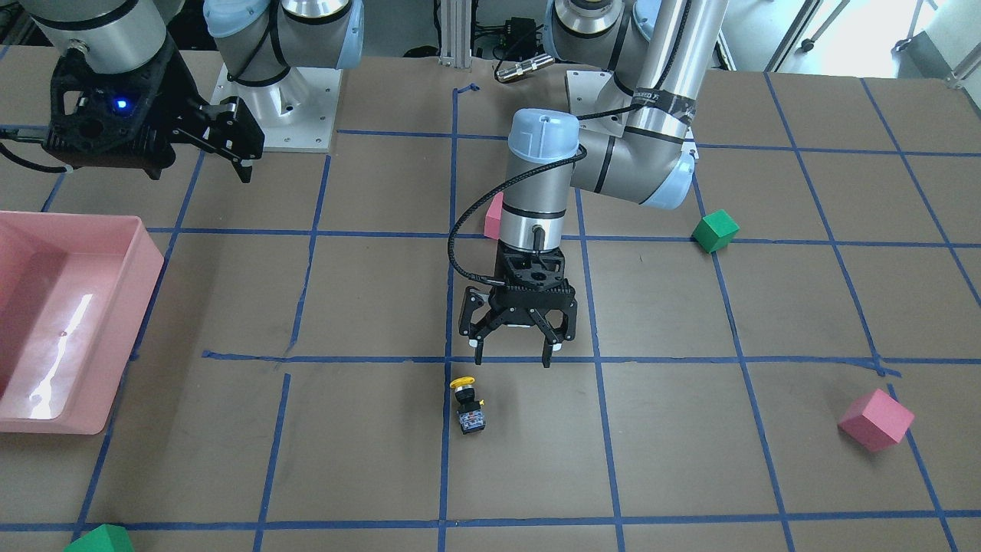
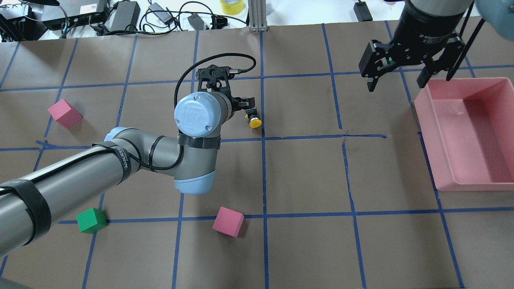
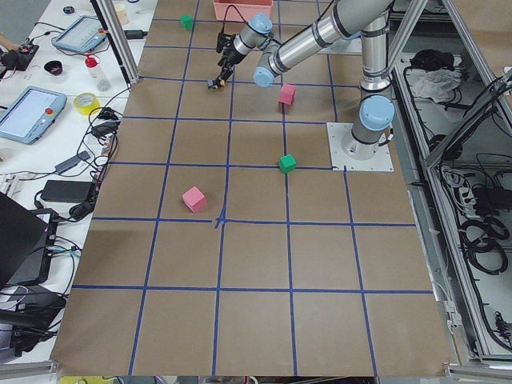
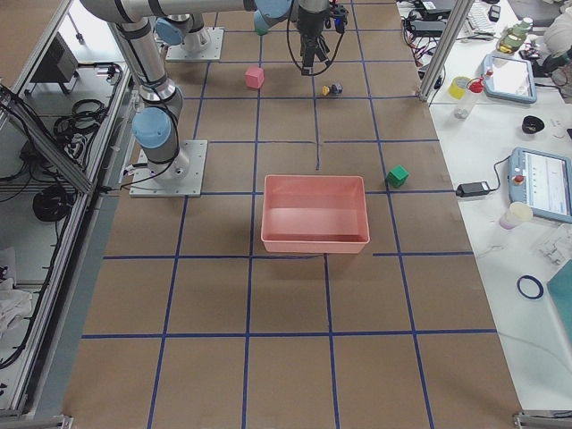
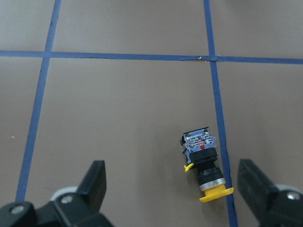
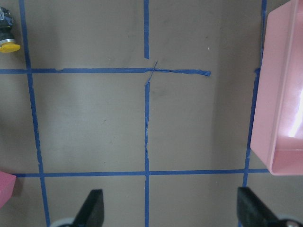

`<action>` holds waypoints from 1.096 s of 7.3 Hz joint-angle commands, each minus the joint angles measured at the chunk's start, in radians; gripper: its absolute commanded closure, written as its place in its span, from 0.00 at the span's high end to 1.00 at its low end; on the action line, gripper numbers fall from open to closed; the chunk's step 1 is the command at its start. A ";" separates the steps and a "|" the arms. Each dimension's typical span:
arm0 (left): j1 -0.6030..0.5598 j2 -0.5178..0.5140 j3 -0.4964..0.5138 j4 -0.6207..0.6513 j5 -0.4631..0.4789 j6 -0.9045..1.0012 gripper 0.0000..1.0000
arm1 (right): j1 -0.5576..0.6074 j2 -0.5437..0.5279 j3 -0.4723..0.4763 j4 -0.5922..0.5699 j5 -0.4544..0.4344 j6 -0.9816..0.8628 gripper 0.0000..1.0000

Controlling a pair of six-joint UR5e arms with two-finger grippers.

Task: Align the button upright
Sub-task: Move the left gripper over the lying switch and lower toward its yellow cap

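The button [image 1: 466, 404] lies on its side on the brown table, beside a blue tape line, with its yellow cap toward the robot and its whitish base away. It also shows in the left wrist view [image 5: 203, 165], the overhead view [image 2: 253, 120] and the right wrist view's top left corner [image 6: 7, 42]. My left gripper [image 1: 512, 356] is open and empty and hovers just above and behind the button. In its wrist view the button sits nearer the right-hand finger [image 5: 258, 189]. My right gripper [image 2: 397, 82] is open and empty, raised near the pink bin.
A pink bin [image 2: 425, 120] stands on the robot's right. Pink cubes [image 2: 228, 221] [image 2: 64, 113] and a green cube [image 2: 91, 220] lie on the left side. Another green cube [image 1: 100, 539] sits near the table's far edge. Cables lie beyond the table [image 2: 120, 16].
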 commanded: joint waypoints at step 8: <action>0.009 0.002 0.066 -0.013 0.100 -0.007 1.00 | -0.004 -0.008 0.011 0.062 -0.032 -0.038 1.00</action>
